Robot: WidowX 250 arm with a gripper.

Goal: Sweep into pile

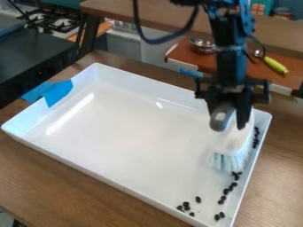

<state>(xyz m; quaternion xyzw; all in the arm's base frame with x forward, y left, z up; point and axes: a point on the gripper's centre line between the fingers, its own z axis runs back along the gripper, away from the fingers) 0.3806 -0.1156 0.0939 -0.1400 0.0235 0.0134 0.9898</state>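
The black gripper hangs over the right side of the white tray, shut on the handle of a brush. The brush has a white body with pale blue bristles, which point down at the tray floor near its right wall. Small black beans lie in a loose line along that wall, some above and some below the bristles. Several more beans lie scattered at the tray's lower right corner. Whether beans lie beneath the bristles is hidden.
Blue tape covers part of the tray's left rim. Raised walls surround the tray on the wooden table. Behind it are a metal bowl, a yellow-green handled utensil and a stove.
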